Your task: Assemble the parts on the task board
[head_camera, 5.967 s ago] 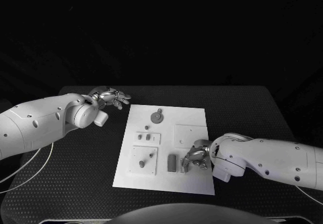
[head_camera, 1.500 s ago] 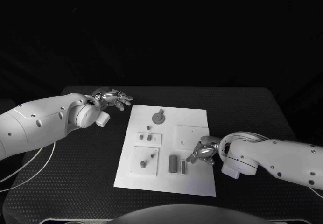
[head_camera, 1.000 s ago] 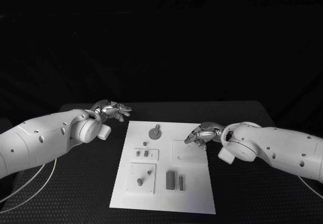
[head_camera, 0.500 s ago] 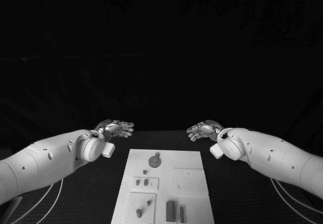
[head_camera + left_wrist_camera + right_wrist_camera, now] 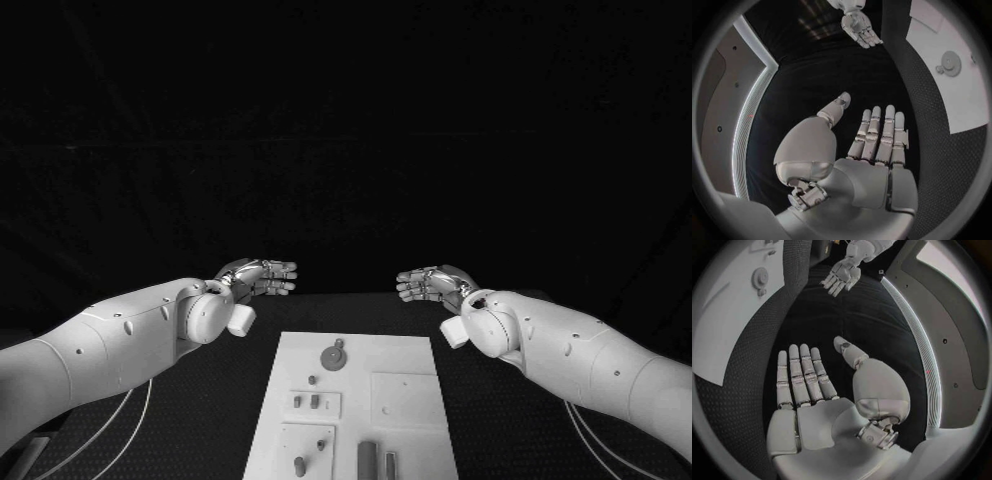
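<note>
Board [image 5: 411, 352] position first: you have the white task board lying flat on the black table [image 5: 216, 400], in the middle, nearer the robot than both hands. Left hand [image 5: 260, 277] hangs raised beyond the board's far left corner, well apart from it; right hand [image 5: 430, 284] hangs raised beyond the far right corner, also well apart. Both hands' fingers point towards each other across a dark gap. You can see in the wrist views that each hand is released, fingers straight and side by side, thumb out to one side, nothing in either palm. Count on the board as visible in the head view: one round disc [image 5: 333, 359] with a small knob near the far edge; two small pegs [image 5: 306, 402] side by side on a raised square plate below it; two pegs [image 5: 300, 466] on a second plate nearer the robot; two upright bars [image 5: 368, 460] next to each other at the near edge; one plain square plate [image 5: 405, 388] on the right with a tiny dot in it. Nothing on the board touches either hand.
</note>
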Controlling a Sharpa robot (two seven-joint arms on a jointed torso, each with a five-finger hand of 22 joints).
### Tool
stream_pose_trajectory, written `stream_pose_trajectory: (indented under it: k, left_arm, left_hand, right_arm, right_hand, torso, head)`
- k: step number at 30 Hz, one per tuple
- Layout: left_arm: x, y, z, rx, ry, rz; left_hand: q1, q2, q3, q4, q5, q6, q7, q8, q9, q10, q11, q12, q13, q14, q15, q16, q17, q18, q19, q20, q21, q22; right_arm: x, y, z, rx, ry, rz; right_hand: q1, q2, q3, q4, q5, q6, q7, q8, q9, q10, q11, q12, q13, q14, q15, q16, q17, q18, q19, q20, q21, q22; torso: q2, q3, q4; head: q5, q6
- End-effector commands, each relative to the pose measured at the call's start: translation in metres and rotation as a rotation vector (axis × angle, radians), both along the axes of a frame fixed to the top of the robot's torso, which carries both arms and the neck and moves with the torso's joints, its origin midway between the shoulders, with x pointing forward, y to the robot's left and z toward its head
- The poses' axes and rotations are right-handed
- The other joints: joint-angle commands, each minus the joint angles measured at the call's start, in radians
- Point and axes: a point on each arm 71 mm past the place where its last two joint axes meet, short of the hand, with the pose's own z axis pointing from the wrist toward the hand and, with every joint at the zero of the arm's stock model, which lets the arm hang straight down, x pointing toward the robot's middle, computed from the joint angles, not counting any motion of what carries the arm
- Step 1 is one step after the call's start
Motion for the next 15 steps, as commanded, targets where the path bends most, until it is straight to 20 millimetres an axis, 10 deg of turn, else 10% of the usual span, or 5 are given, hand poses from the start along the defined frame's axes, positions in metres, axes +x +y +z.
stream_pose_trajectory:
  k: [1,3,4,15]
  left_arm:
    - [0.001,-0.001,0.003,-0.038,-0.048,-0.014]
    - [0.001,0.000,0.001,-0.038,-0.047,-0.013]
    - [0.000,0.002,-0.002,-0.004,-0.009,0.004]
    - [-0.017,-0.014,-0.009,-0.025,-0.055,0.060]
  left_hand:
    - [-0.004,0.005,0.001,0.005,0.002,0.013,-0.001,0.009,0.003,0.010,-0.007,0.004,-0.005,0.001,-0.008,-0.005,-0.001,-0.007,-0.002,0.003,-0.004,-0.002]
    - [-0.002,0.011,0.000,0.004,0.005,0.021,0.001,0.014,0.004,0.023,-0.006,0.007,-0.008,0.010,-0.015,-0.005,0.001,-0.007,0.002,0.002,-0.004,-0.002]
    - [-0.994,0.055,-0.456,0.246,-0.065,-0.752,-0.104,-0.206,-0.524,-0.943,-0.088,-0.067,-0.169,-0.695,-0.144,-0.466,-0.277,-0.007,-0.316,-0.066,-0.881,-0.762]
    - [-0.994,0.055,-0.456,0.246,-0.065,-0.752,-0.104,-0.206,-0.524,-0.943,-0.088,-0.067,-0.169,-0.695,-0.144,-0.466,-0.277,-0.007,-0.316,-0.066,-0.881,-0.762]
  right_arm:
    - [-0.002,0.006,0.001,0.007,-0.046,0.015]
    - [-0.002,0.007,0.000,0.002,-0.046,0.016]
    - [-0.002,0.005,-0.002,0.005,-0.007,0.009]
    - [-0.017,0.012,0.005,0.055,-0.065,-0.054]
  right_hand:
    - [0.011,0.000,0.001,-0.002,-0.009,0.001,-0.007,0.005,-0.002,0.010,-0.001,-0.010,-0.007,-0.005,0.000,-0.008,-0.006,-0.015,-0.008,0.001,-0.006,0.002]
    - [0.013,0.001,0.001,-0.002,-0.011,0.001,-0.007,0.005,-0.002,0.013,0.000,-0.015,-0.010,-0.005,0.001,-0.009,-0.008,-0.015,-0.009,0.001,-0.006,0.002]
    - [-0.909,0.049,-0.550,0.273,-0.185,-0.812,-0.150,-0.260,-0.472,-0.958,-0.131,-0.196,-0.117,-0.800,-0.139,-0.305,-0.476,-0.177,-0.472,-0.221,-0.447,-0.778]
    - [-0.909,0.049,-0.550,0.273,-0.185,-0.812,-0.150,-0.260,-0.472,-0.958,-0.131,-0.196,-0.117,-0.800,-0.139,-0.305,-0.476,-0.177,-0.472,-0.221,-0.447,-0.778]
  torso:
    - [-0.004,0.0043,0.0000]
    - [-0.005,0.0063,0.0000]
    - [-0.002,0.0023,-0.0003]
    - [-0.042,-0.0128,-0.0034]
  head:
    - [0.003,-0.002]
    - [0.004,-0.002]
    - [0.002,-0.001]
    - [0.000,-0.030]
